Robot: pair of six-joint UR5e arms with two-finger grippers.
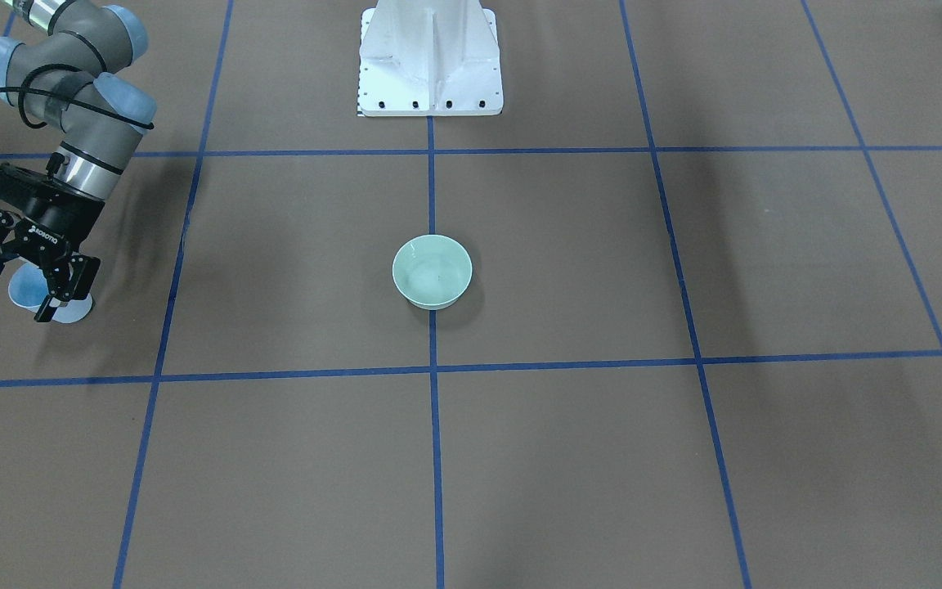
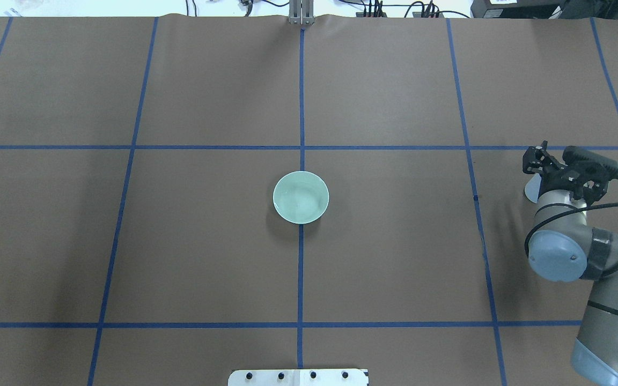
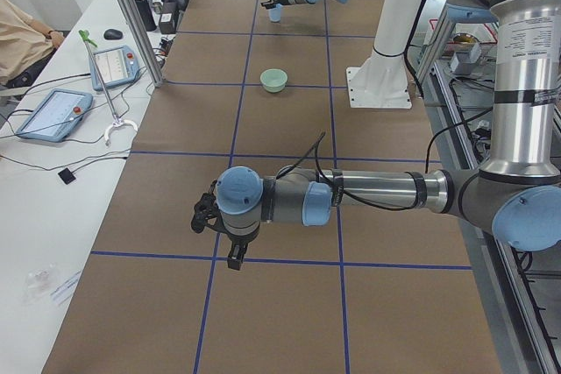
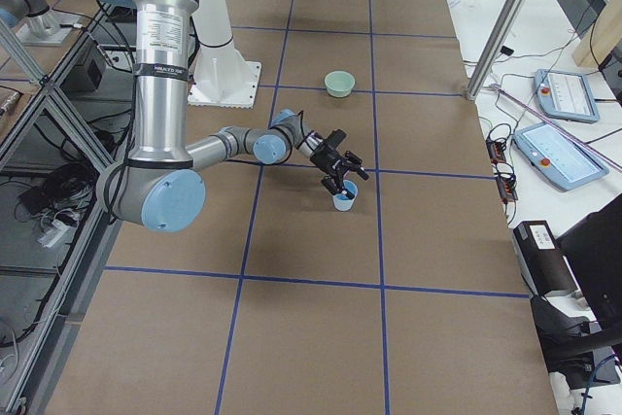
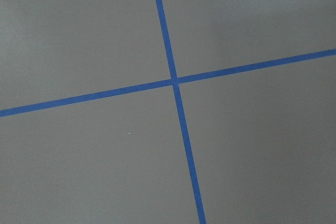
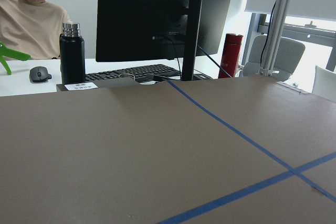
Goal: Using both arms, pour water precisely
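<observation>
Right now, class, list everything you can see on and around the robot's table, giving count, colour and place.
bowl: one, pale green, table centre
cup: one, pale blue, upright below the right fingers
table: one, brown with blue tape grid
pedestal base: one, white, robot's edge
monitor: one, black, desk beyond the table
black flask: one, left of the monitor stand
red flask: one, right of the stand
teach pendants: two, grey-blue, side desk
person: one, beige shirt, at the desk
left arm: one, grey, high over the table
right arm: one, grey, fingers open over the cup
</observation>
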